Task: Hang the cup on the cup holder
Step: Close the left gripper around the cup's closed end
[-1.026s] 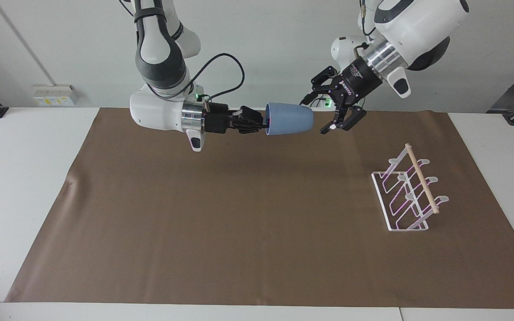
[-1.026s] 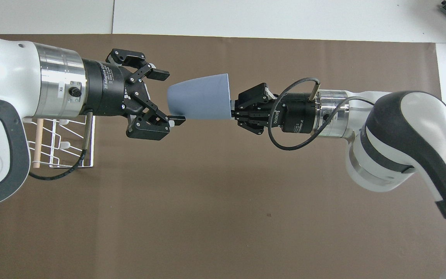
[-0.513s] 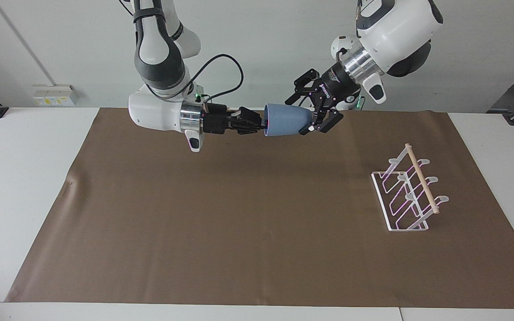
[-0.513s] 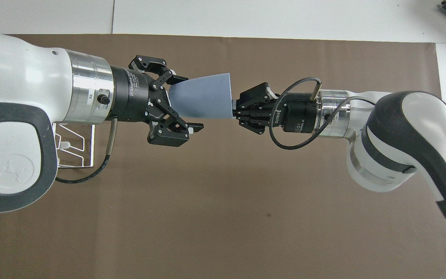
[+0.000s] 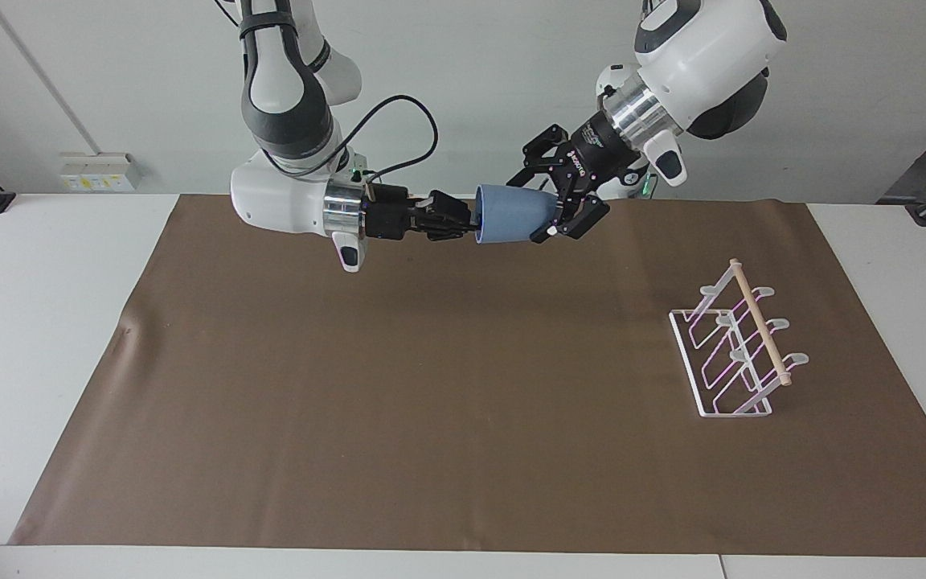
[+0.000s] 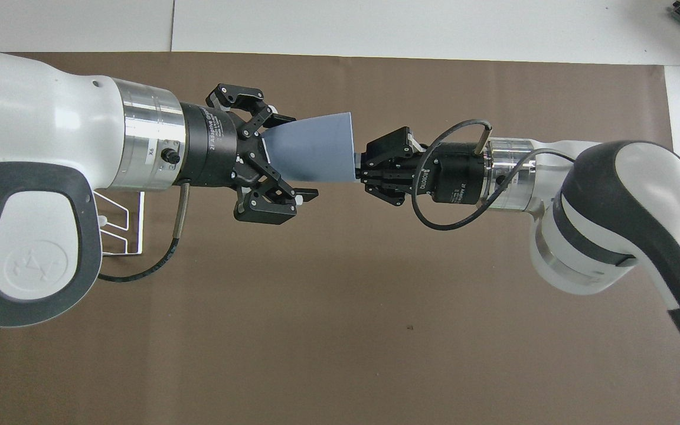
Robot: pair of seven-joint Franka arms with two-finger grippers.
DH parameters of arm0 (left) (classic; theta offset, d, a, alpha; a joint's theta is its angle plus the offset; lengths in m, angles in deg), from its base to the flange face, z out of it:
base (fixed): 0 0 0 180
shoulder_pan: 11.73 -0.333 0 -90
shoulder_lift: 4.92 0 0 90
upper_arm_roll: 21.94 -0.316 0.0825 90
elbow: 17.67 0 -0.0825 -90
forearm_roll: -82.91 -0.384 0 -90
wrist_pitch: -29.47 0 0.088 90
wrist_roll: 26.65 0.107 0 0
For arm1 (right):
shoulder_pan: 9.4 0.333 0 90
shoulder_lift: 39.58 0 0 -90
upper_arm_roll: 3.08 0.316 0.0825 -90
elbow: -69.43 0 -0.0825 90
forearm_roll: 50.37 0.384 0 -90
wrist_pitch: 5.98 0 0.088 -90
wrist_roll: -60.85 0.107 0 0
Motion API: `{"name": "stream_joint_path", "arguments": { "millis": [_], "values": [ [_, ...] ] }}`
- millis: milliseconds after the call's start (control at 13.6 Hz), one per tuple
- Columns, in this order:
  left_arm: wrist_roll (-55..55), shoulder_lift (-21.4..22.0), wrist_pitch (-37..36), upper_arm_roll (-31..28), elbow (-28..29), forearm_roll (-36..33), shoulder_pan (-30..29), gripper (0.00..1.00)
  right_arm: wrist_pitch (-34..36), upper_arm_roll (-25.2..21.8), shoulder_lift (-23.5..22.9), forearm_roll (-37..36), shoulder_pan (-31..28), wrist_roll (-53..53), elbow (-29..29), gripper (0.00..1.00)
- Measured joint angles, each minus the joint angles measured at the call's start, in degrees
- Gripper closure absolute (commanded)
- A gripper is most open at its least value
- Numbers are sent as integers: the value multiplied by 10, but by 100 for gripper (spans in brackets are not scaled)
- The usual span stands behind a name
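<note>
The cup [image 5: 511, 214] hangs in the air on its side over the brown mat [image 5: 431, 402], above the half of the mat farther from the robots' bases, with its mouth turned toward the right arm and its narrower base turned toward the left arm.

The right gripper [image 5: 463, 223] reaches in level from the right arm's end of the worktop [image 5: 45, 338], and its jaws are closed tight on the rim of the cup: in the overhead view the rim [image 6: 353, 147] sits right at the tips of those jaws, and the whole body of the cup sticks out past them, away from the wrist.

The left gripper [image 5: 553, 197] comes down at a slant from the left arm's side, and its jaws stand spread wide with the base end of the cup lying between them. One jaw passes along the upper side of the cup and the other along the lower side; in the overhead view the base of the cup reaches deep in toward the palm, while the mouth end lies well outside the jaws. Whether the fingertips [image 6: 304, 193] already touch the cup wall I cannot tell.

The cup holder [image 5: 732, 350] stands on the mat toward the left arm's end of the worktop, well apart from both pairs of jaws and from the cup, with its wooden dowel [image 5: 760, 322] lying across its white prongs
</note>
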Motion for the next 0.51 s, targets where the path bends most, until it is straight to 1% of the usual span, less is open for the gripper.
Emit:
{"name": "stream_joint_path", "arguments": {
  "millis": [73, 220, 293, 513],
  "values": [
    [1, 0, 2, 0, 0, -5, 1, 36, 0, 0, 0, 0, 0, 0, 0, 100],
    [4, -1, 11, -1, 0, -16, 4, 92, 1, 0, 1, 0, -1, 0, 3, 100],
    [9, -1, 12, -1, 0, -16, 4, 100, 2, -1, 1, 0, -1, 0, 4, 100],
    [17, -1, 12, -1, 0, -17, 5, 100, 2, -1, 2, 0, -2, 0, 4, 100]
  ]
}}
